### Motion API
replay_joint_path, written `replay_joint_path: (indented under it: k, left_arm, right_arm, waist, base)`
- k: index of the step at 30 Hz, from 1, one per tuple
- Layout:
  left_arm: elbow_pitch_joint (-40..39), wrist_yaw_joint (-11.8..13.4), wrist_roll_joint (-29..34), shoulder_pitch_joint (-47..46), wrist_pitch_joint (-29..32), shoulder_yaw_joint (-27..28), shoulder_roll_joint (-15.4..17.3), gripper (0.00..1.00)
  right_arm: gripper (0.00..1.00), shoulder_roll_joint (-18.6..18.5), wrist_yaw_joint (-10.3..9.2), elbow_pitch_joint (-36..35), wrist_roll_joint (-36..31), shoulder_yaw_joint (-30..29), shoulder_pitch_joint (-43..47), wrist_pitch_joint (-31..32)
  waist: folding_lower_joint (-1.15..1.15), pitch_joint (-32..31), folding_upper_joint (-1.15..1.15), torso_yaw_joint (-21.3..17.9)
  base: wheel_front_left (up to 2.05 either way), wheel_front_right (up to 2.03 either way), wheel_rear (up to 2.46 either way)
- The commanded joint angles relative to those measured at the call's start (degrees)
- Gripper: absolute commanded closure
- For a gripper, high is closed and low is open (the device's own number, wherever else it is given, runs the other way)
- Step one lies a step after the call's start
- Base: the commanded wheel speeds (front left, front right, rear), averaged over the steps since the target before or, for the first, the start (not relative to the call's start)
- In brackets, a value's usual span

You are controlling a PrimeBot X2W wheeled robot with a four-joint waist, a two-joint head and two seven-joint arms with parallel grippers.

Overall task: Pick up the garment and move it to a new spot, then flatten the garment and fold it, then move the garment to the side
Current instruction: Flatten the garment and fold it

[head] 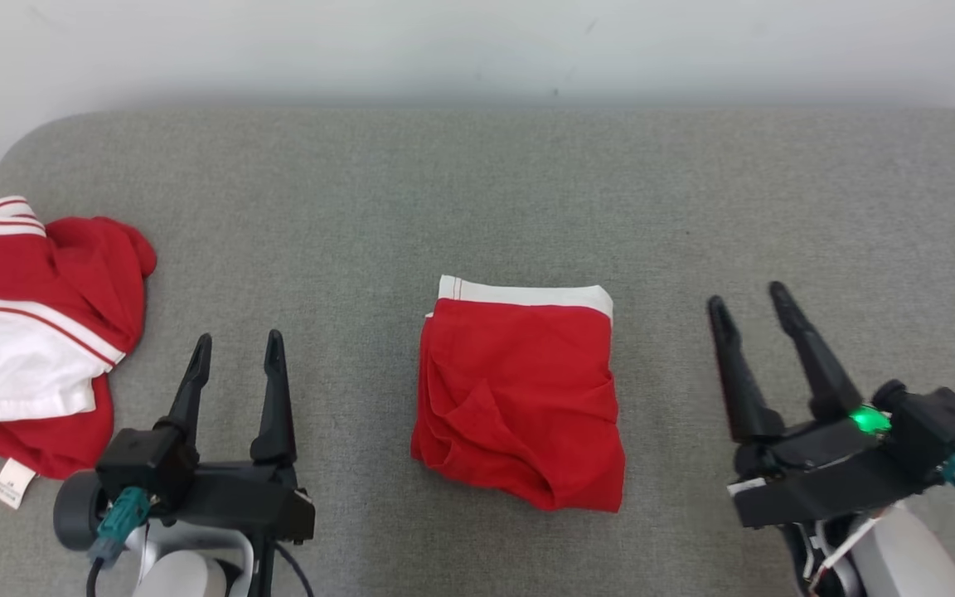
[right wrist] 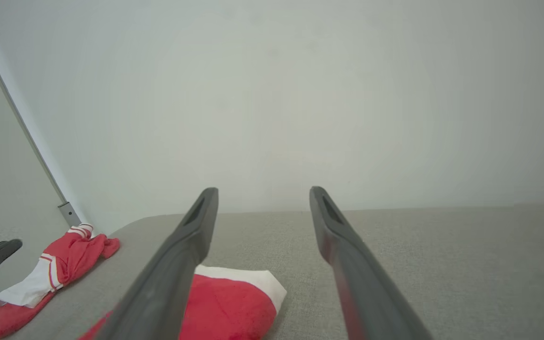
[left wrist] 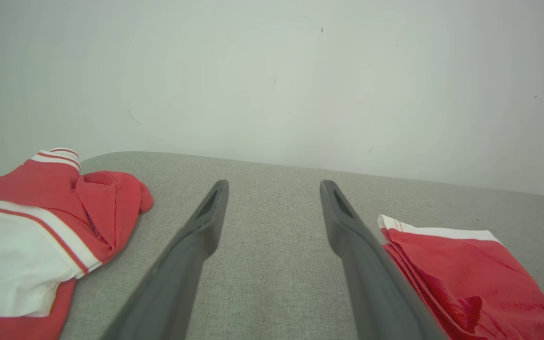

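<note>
Garment (head: 519, 398) lies folded on the grey cushion (head: 477, 191) between the left gripper (head: 239, 338) and right gripper (head: 746, 295), both wide open and empty, so I think grabbing both sides together keeps it neat.

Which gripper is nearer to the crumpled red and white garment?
Left. The left gripper is open just beside the crumpled garment. The right gripper is far off on the other side, beyond the folded red garment.
</note>
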Motion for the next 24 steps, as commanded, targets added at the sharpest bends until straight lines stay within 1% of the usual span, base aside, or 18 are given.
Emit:
replay_joint_path:
  k: [1, 6, 13, 24]
  left_arm:
    - [-0.42, 0.28, 0.94, 1.23, -0.34, 0.18, 0.80, 0.00]
    - [-2.23, 1.16, 1.83, 3.02, -0.39, 0.11, 2.20, 0.00]
    - [-3.96, 1.71, 2.22, 6.56, 0.30, -0.58, 3.75, 0.00]
    - [-4.79, 1.94, 1.19, 10.71, 0.51, -1.04, 4.98, 0.00]
  right_arm:
    - [0.00, -0.45, -0.02, -0.33, -1.38, -1.53, 1.10, 0.05]
    - [0.00, -0.76, -0.02, -0.43, -5.44, -6.27, 4.05, 1.29]
    - [0.00, 0.33, -0.02, -0.20, -8.17, -9.96, 9.11, 3.10]
    - [0.00, 1.82, -0.02, -1.65, -9.59, -12.66, 13.71, 5.73]
  waist:
    - [0.00, -1.01, 0.00, -0.88]
    - [0.00, -2.68, 0.00, -1.96]
    - [0.00, -5.78, 0.00, -2.41]
    - [0.00, -9.34, 0.00, -2.39]
  base:
    - [0.00, 0.00, 0.00]
    - [0.00, 0.00, 0.00]
    - [0.00, 0.00, 0.00]
    - [0.00, 0.00, 0.00]
